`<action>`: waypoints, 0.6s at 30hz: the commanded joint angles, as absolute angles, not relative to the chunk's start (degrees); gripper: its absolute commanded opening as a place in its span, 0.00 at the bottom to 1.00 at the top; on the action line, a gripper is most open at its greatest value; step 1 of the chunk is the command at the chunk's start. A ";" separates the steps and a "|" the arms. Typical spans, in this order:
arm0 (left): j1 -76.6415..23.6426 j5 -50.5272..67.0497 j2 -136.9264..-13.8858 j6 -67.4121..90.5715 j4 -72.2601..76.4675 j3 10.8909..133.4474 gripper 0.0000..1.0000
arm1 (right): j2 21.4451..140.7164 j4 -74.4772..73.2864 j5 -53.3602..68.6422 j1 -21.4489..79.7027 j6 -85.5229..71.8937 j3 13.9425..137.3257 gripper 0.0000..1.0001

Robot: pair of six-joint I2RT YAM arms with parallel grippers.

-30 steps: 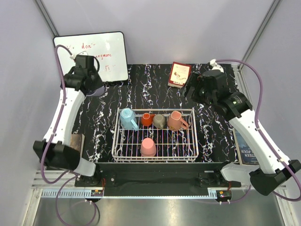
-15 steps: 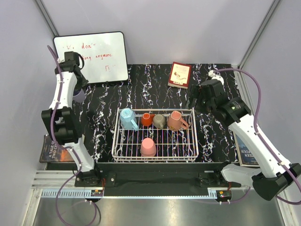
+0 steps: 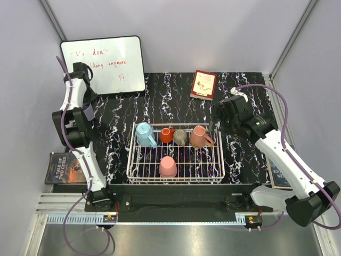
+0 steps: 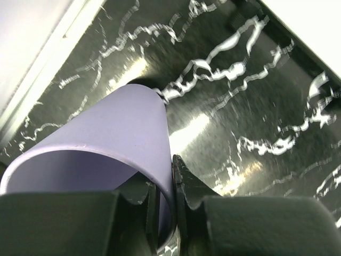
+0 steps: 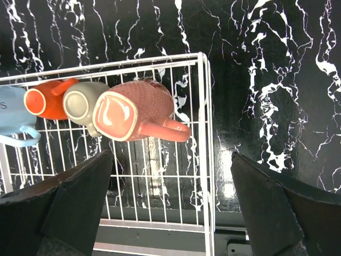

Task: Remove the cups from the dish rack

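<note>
So far one cup is out: five sit in the dish rack [image 3: 219, 154], a pink tumbler [image 3: 168, 166] nearest, then four mugs [image 3: 180, 137] in a row, the salmon-pink mug [image 5: 144, 109] below and between the wide-spread right fingers [image 5: 80, 197]. Farther off, the left fingers [image 4: 191, 186] pinch the lavender tumbler [image 4: 117, 133] by its wall, over the counter [image 4: 256, 106]

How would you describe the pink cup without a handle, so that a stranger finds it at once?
Find the white wire dish rack in the middle of the black marbled table. Four handled mugs line its far side; the pink tumbler sits alone near its front edge. It is the only cup in the rack without a handle.
</note>
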State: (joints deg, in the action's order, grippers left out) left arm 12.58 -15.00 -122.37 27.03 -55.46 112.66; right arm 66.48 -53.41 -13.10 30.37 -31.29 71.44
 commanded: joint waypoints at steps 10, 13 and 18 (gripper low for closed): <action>14.59 -9.33 -128.84 26.72 -54.76 120.76 0.00 | 68.47 -51.59 -11.51 30.67 -30.67 70.93 1.00; 14.68 -8.44 -130.34 26.72 -54.67 122.87 0.00 | 68.03 -51.50 -11.51 30.67 -31.20 70.05 1.00; 14.59 -7.03 -130.78 27.42 -54.32 123.49 0.00 | 68.29 -51.50 -11.43 30.67 -31.38 69.26 1.00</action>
State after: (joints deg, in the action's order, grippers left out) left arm 14.24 -10.04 -130.04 27.03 -55.70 121.19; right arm 68.88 -52.66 -12.27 30.37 -31.33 69.56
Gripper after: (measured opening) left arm 0.149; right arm 0.994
